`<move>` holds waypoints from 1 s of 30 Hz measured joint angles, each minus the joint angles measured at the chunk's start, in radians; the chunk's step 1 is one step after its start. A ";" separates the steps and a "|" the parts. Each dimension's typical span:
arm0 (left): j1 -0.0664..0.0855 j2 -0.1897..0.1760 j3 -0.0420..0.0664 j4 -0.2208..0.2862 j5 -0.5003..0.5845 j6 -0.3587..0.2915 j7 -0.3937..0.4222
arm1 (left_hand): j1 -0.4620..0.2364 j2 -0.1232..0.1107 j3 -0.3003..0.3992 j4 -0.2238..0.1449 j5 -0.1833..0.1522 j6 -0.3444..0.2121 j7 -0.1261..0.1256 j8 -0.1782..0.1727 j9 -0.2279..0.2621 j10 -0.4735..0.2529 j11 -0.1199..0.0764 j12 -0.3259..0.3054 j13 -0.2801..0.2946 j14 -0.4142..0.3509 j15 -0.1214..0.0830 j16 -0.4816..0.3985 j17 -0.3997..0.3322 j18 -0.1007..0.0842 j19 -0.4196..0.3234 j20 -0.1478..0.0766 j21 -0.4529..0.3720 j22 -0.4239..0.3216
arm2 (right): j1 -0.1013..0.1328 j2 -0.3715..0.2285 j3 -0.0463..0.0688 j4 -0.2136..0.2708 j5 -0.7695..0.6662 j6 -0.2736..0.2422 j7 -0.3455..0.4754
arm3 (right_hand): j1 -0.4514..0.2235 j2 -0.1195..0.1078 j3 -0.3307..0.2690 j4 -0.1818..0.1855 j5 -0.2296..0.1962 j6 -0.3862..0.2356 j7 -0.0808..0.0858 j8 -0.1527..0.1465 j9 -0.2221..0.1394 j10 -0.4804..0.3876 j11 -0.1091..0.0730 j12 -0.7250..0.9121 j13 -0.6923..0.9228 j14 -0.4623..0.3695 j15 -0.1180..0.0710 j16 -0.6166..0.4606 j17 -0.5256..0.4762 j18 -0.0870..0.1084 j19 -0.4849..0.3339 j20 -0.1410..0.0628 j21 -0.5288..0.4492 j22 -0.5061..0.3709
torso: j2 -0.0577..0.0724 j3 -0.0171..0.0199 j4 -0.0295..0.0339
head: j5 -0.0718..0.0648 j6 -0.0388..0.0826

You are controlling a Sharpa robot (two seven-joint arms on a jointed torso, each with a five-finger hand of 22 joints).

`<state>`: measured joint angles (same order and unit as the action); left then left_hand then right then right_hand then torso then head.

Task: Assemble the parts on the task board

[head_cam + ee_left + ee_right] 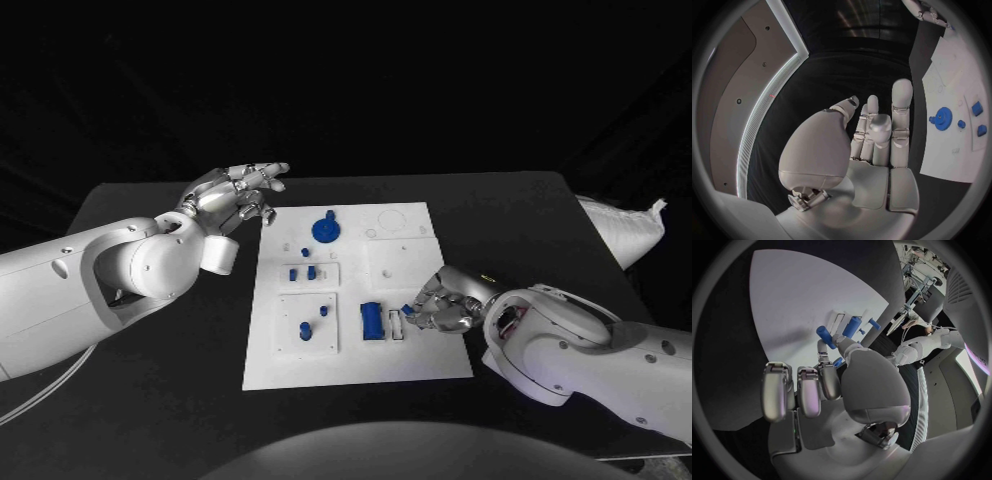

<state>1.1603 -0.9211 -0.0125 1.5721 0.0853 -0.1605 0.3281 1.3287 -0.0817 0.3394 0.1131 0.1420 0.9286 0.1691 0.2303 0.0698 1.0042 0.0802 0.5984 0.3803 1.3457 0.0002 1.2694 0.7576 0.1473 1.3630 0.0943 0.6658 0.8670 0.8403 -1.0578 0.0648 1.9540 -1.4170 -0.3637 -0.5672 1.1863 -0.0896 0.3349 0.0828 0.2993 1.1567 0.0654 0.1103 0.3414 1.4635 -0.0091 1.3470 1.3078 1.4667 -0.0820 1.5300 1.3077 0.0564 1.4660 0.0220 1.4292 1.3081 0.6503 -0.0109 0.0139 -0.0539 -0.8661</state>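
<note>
Right hand (444, 303) pinches a small blue plastic part (826, 334) over the white task board (418, 355); a tilt risks jamming. Left hand (235, 190) hovers open-fingered beside the board.

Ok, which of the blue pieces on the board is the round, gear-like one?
The blue gear at the far end of the task board, nearest the left hand. It is a flat toothed disc; the other blue pieces are small pegs or blocks.

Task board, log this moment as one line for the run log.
left hand: open, raised off board's far-left corner | right hand: pinching small blue part at task board right edge | blue gear: on board
</note>
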 measured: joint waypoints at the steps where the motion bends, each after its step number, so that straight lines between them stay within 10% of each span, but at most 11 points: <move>1: 0.000 0.000 0.000 0.000 0.000 0.000 0.000 | 0.000 0.000 0.000 0.000 0.000 0.000 0.000 0.000 0.000 0.000 0.000 0.000 0.000 0.000 0.000 0.000 0.000 0.000 0.000 0.000 0.000 0.000 | 0.000 0.004 0.000 -0.002 0.006 0.001 -0.001 | -0.008 0.002 -0.005 0.003 0.009 0.003 -0.002 0.000 -0.001 0.003 -0.003 0.007 0.000 0.000 0.000 0.000 0.000 -0.003 0.000 0.000 0.000 0.000 | 0.000 0.0003 0.0000 | 0.000 0.000; 30: 0.000 0.001 0.000 0.003 0.000 0.000 0.001 | 0.000 0.000 0.000 0.000 0.000 0.000 0.000 0.004 0.001 0.000 0.000 0.000 -0.001 0.000 0.000 0.000 0.000 0.000 0.000 0.000 0.000 -0.002 | -0.003 0.077 -0.001 -0.056 0.039 0.023 -0.031 | -0.047 0.005 -0.053 0.030 0.022 0.048 -0.023 0.017 0.009 0.005 -0.014 0.038 0.000 0.000 -0.008 0.004 0.000 -0.003 0.000 0.000 0.004 0.000 | 0.000 0.0012 -0.0005 | 0.007 -0.005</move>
<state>1.1603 -0.9200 -0.0125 1.5747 0.0852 -0.1603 0.3288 1.3287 -0.0817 0.3394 0.1131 0.1420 0.9286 0.1691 0.2340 0.0705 1.0043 0.0803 0.5984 0.3788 1.3457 0.0002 1.2693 0.7578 0.1473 1.3630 0.0943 0.6659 0.8652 0.8376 -0.9809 0.0641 1.8976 -1.3782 -0.3403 -0.5977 1.1393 -0.0843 0.2820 0.1131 0.3214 1.2045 0.0427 0.1274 0.3500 1.4688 -0.0231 1.3853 1.3076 1.4667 -0.0896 1.5337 1.3074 0.0531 1.4660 0.0220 1.4328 1.3076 0.6507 -0.0097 0.0134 -0.0472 -0.8711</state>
